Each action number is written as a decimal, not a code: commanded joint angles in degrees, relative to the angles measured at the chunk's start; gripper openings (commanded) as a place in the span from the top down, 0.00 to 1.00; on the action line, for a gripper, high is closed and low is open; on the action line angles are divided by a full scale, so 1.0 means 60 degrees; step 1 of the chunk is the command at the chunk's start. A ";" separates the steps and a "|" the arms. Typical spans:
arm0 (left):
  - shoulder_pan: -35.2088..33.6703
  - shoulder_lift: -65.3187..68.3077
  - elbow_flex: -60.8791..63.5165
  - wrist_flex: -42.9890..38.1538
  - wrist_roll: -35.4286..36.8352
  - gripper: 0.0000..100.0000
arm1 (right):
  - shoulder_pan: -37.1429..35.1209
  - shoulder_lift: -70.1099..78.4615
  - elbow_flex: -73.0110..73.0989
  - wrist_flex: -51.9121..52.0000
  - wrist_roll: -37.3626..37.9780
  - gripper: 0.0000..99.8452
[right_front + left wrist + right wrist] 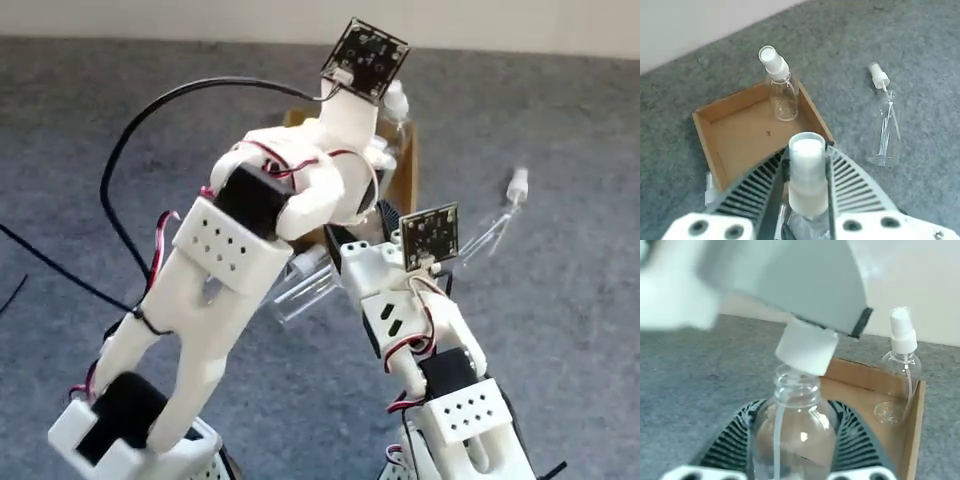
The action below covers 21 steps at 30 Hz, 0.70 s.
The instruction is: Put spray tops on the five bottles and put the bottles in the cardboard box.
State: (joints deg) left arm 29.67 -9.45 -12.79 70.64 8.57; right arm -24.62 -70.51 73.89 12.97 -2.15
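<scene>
While left jaws clamp a spray top [807,170], right jaws clamp a bottle [792,440] near the box [740,137].

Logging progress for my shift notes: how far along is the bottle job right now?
Done: one capped bottle stands in the cardboard box. In hand: the left gripper holds a spray top at the neck of the bottle in the right gripper. Left: boxing it, plus the lying bottle with its top loose and clear bottles under the arms.

White arms [215,290], black servos [250,200], ribbed left gripper [807,149].
</scene>
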 commanded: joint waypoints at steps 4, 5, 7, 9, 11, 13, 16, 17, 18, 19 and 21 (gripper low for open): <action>-0.0300 -0.1912 0.2630 -0.1055 -0.0322 0.87 | 0.0198 -0.0198 -0.0667 -0.0007 -0.0103 1.00; -0.0300 -0.2176 0.3026 -0.1245 -0.0513 0.87 | 0.0198 -0.0198 -0.0667 -0.0007 -0.0103 1.00; -0.0300 -0.2762 0.3714 -0.1670 -0.0630 0.87 | 0.0168 -0.0168 -0.0667 -0.0007 -0.0103 1.00; -0.0286 -0.3245 0.4154 -0.2095 -0.0674 0.87 | 0.0168 -0.0154 -0.0637 -0.0007 -0.0073 1.00; -0.0300 -0.3582 0.4286 -0.2300 -0.0674 0.87 | 0.0154 -0.0154 -0.0623 -0.0007 -0.0073 1.00; -0.0300 -0.3685 0.4198 -0.2315 -0.0674 0.87 | 0.0154 -0.0154 -0.0623 -0.0007 -0.0059 1.00; -0.0549 -0.3714 0.3729 -0.2300 -0.0689 0.86 | 0.0154 -0.0154 -0.0608 -0.0007 -0.0044 1.00; -0.0725 -0.3714 0.3495 -0.2168 -0.0689 0.84 | 0.0154 -0.0139 -0.0608 -0.0007 -0.0044 1.00; -0.0916 -0.3714 0.3231 -0.1978 -0.0689 0.82 | 0.0154 -0.0139 -0.0608 -0.0007 -0.0044 1.00; -0.1150 -0.3714 0.2967 -0.1758 -0.0689 0.81 | 0.0168 -0.0139 -0.0608 -0.0007 -0.0044 1.00; -0.1663 -0.3714 0.2410 -0.1289 -0.0689 0.80 | 0.0183 -0.0125 -0.0608 -0.0007 -0.0044 1.00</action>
State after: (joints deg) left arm 25.63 -29.85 9.01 58.77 4.97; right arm -24.53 -70.68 73.89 12.97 -2.07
